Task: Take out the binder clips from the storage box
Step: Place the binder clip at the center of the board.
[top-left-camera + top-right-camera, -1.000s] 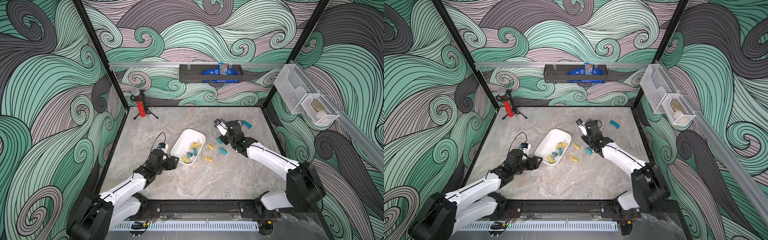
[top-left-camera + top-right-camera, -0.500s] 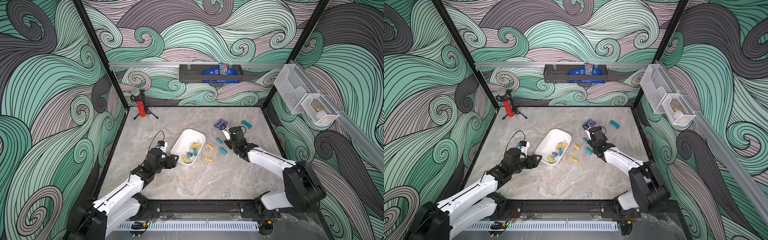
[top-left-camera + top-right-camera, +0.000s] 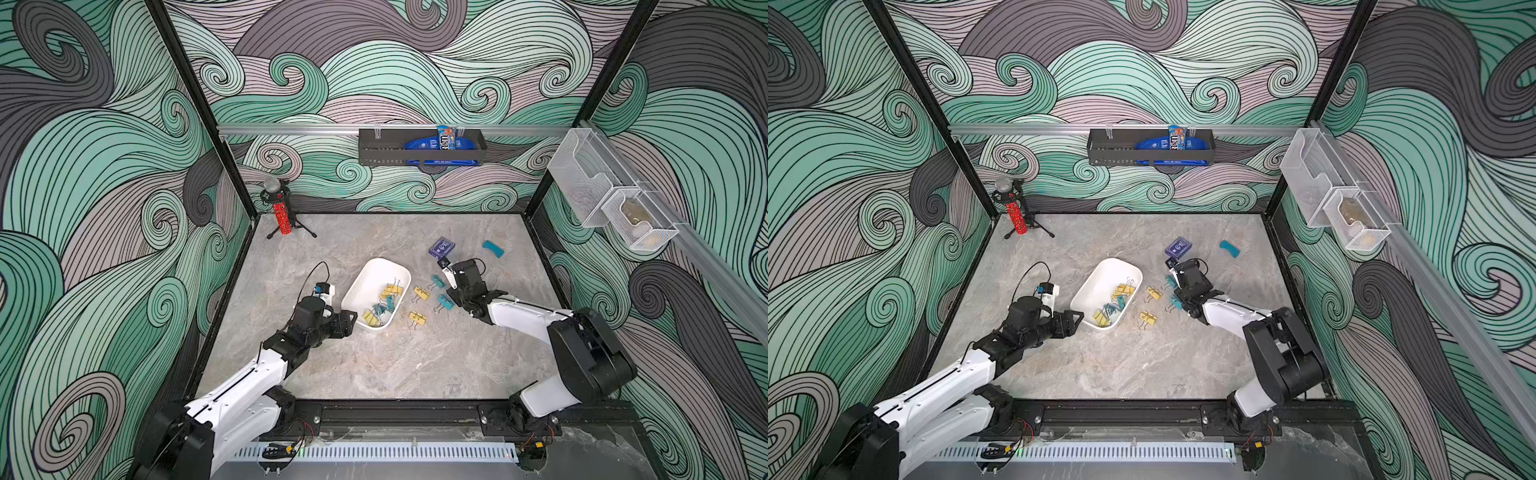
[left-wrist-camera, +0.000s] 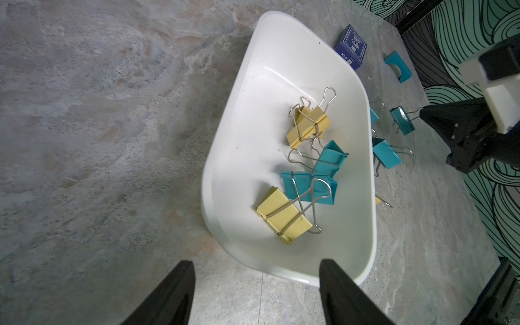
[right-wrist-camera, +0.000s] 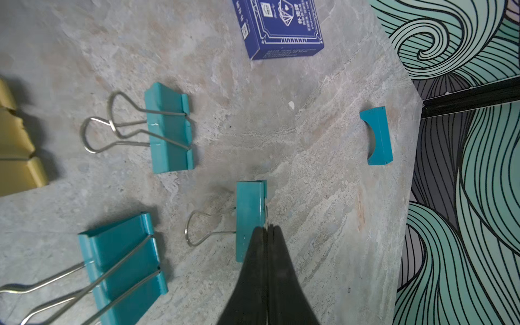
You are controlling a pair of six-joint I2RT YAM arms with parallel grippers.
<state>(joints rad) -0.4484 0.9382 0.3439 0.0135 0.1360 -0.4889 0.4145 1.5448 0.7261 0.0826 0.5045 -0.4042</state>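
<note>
The white storage box point(image 3: 374, 266) lies slanted mid-table and holds several binder clips, yellow point(image 4: 308, 126) and teal point(image 4: 309, 185). More clips lie on the table to its right, two yellow point(image 3: 421, 293) and some teal point(image 3: 445, 302). My left gripper point(image 4: 257, 284) is open at the box's near end, with one finger point(image 4: 334, 281) at the rim corner and bare table in the gap. It shows in both top views point(image 3: 351, 322). My right gripper point(image 5: 266, 229) is shut on the wire handle of a teal clip.
A dark-blue card box point(image 3: 441, 247) and a curved teal piece point(image 3: 493, 248) lie behind the right arm. A red microphone on a tripod point(image 3: 282, 216) stands at the back left. A black basket point(image 3: 419, 145) hangs on the back wall, and mesh baskets point(image 3: 615, 199) on the right wall.
My right gripper has drawn back from over the card box toward the near side and now sits low over the teal clips. The left gripper has barely moved.
</note>
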